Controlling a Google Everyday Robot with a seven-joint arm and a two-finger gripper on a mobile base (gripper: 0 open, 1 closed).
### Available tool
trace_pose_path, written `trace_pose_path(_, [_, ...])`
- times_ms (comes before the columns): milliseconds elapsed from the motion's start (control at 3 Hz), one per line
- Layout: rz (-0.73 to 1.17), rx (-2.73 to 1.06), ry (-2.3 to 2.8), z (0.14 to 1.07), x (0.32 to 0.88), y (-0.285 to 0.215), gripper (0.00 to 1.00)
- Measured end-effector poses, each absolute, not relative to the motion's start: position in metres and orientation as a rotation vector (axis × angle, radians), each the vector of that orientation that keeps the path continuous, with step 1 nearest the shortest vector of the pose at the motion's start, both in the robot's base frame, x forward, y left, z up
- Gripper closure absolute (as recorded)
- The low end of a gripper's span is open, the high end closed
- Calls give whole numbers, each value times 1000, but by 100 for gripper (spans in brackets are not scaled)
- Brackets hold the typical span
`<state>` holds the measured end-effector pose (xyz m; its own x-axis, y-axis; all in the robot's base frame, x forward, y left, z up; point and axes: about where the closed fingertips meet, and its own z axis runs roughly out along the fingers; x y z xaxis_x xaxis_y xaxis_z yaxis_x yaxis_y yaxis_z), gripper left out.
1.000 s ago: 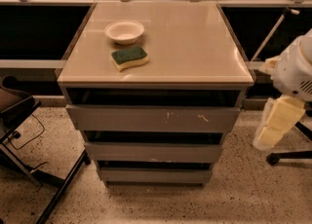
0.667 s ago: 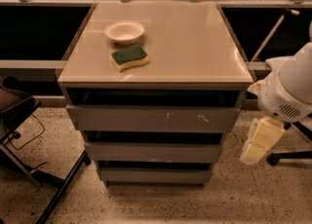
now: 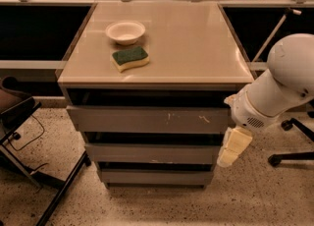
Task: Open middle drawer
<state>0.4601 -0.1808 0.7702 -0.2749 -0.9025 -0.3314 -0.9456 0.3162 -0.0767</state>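
Observation:
The middle drawer [image 3: 152, 153] is the wide grey flat front second from the top of the cabinet, with a small pale chip on its lower edge. A dark gap shows above it. My gripper [image 3: 227, 159] is cream-coloured and hangs fingers-down from the white arm [image 3: 274, 92], right beside the right end of the middle drawer front. It holds nothing that I can see.
The top drawer front [image 3: 147, 119] has white scratches right of centre; the plain bottom front [image 3: 154, 176] is below. On the beige cabinet top [image 3: 196, 48] sit a white bowl [image 3: 125, 31] and a green-and-yellow sponge [image 3: 130, 58]. Chair legs [image 3: 59, 195] stand left, a chair base [image 3: 294, 146] right.
The arm has swung left and down, bringing the gripper from out at the right to the right end of the middle drawer. The drawers have not moved.

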Motion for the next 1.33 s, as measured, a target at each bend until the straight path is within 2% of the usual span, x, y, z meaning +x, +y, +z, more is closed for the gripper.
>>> trace_pose_path(667, [220, -1655, 2241, 753, 456, -170, 0])
trace_pose_path(1000, [437, -1606, 2236, 681, 434, -115, 0])
trace_pose_path(1333, [745, -1567, 2264, 581, 388, -36, 0])
